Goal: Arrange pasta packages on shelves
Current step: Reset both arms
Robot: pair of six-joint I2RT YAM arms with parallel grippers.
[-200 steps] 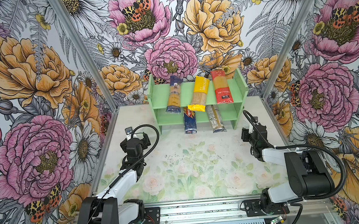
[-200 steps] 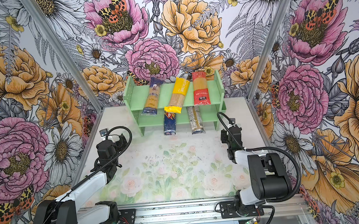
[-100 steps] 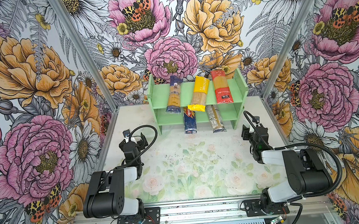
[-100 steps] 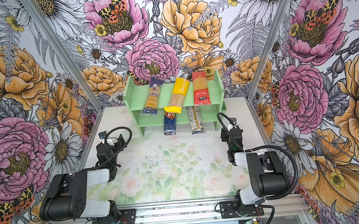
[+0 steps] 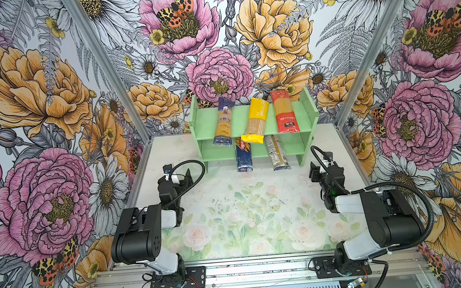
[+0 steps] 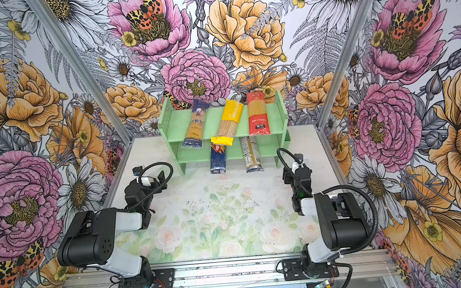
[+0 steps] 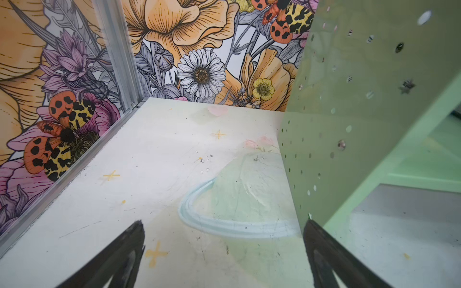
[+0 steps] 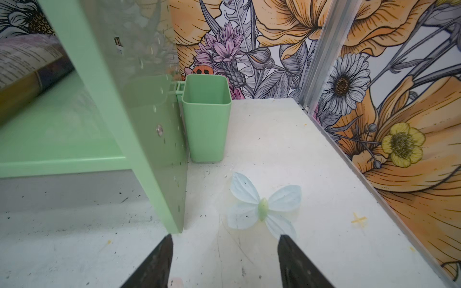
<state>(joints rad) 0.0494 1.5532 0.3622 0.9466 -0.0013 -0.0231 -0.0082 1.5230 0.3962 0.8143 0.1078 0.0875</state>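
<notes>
the pale green two-tier rack [image 5: 208, 124] is unmoved. the blue-ended clear packet [image 5: 223, 121], yellow packet [image 5: 258, 117] and red packet [image 5: 284, 113] are seen on top. the dark blue barilla packet [image 5: 243, 156] and white-labelled clear packet [image 5: 278, 153] are seen below, overhanging. the left arm has been folded back. the left gripper [image 7: 223, 224] is spread wide, empty. the right gripper [image 8: 225, 237] is parted, empty.

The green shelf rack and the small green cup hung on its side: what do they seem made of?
The shelf rack looks like painted sheet metal, perhaps board: a thin, flat, slightly glossy side panel with rows of small holes. The cup seems moulded plastic, smooth and satin, with rounded corners and a thin rim.
</notes>
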